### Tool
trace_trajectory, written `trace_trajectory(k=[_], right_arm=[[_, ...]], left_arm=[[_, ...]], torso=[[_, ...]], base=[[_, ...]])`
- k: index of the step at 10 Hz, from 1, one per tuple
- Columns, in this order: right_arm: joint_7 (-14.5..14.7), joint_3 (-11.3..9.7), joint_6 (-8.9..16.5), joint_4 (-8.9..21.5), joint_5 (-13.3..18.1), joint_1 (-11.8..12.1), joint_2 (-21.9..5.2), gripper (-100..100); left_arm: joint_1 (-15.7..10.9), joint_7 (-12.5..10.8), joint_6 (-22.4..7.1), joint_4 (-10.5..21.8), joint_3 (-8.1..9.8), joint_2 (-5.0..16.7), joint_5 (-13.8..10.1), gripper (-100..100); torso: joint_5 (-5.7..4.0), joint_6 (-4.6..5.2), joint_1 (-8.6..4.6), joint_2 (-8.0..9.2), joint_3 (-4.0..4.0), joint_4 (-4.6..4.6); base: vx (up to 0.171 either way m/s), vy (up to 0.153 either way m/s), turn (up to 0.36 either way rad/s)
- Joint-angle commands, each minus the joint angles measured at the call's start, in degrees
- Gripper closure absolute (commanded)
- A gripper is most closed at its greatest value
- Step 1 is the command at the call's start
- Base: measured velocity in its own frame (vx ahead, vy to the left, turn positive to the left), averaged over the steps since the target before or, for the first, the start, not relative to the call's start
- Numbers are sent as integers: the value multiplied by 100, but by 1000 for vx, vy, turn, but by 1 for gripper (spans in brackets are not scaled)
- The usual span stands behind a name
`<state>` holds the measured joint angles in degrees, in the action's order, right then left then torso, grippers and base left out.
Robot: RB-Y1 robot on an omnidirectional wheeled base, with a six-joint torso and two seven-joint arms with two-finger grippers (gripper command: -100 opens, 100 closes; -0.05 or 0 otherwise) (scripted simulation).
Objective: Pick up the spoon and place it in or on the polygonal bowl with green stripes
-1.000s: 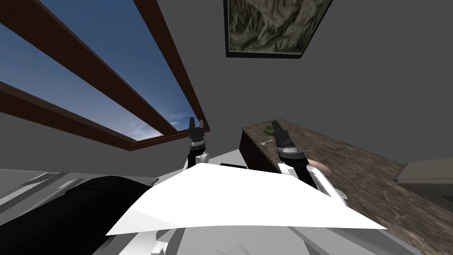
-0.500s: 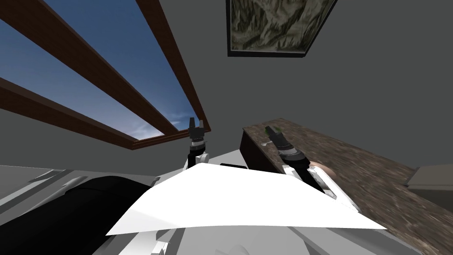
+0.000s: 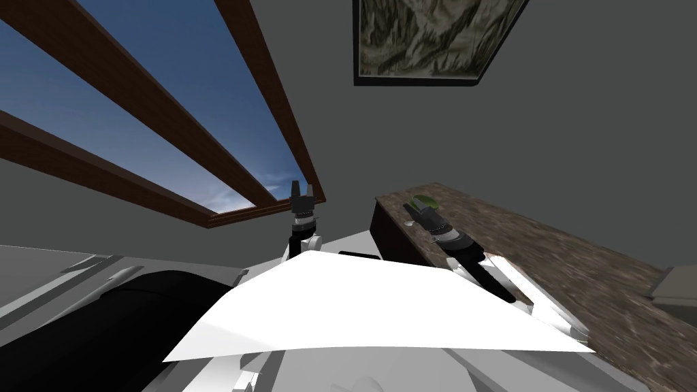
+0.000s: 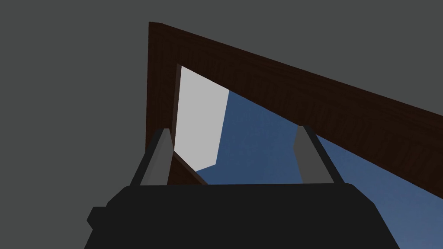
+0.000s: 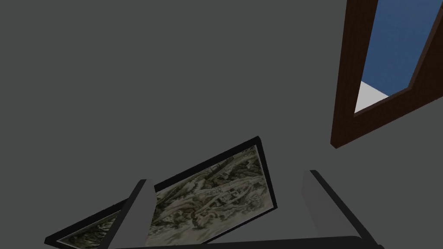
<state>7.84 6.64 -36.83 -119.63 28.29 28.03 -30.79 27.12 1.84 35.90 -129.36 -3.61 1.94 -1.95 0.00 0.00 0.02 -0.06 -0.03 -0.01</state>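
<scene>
Right end effector (image 3: 411,205) still raised above counter, fingers (image 5: 137,212) apart

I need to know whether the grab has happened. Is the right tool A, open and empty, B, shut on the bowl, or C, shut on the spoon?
A: in the right wrist view the right tool stands open, with nothing between its fingers.

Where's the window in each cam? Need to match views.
Head view: window fills the upper left, its lower corner beside the left end effector.
Left wrist view: window straight beyond the open left end effector.
Right wrist view: window beyond the open right end effector, off to one side.
Shared landmark: dark grey wall bordering it.
</scene>
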Motion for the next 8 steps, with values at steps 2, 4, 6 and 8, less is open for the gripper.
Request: trace_trajectory(k=[2,4,6,8], right_arm=[[60,108,-216,288,396,4,-435,-100],[103,179,-358,481,675,24,-748,-100],[147,245,-495,678,957,45,-1070,-100],[194,304,-624,877,1239,68,-1406,-100]], left_arm=[[0,0,0,0,0,0,0,0],[0,0,0,0,0,0,0,0],[0,0,0,0,0,0,0,0],[0,0,0,0,0,0,0,0]], torso=[[0,1,0,1,1,0],[0,1,0,0,0,0],[0,0,1,-2,-1,0],[0,1,1,-1,-1,0]], base=[[11,12,41],[16,11,38],[17,12,42],[15,16,43]])
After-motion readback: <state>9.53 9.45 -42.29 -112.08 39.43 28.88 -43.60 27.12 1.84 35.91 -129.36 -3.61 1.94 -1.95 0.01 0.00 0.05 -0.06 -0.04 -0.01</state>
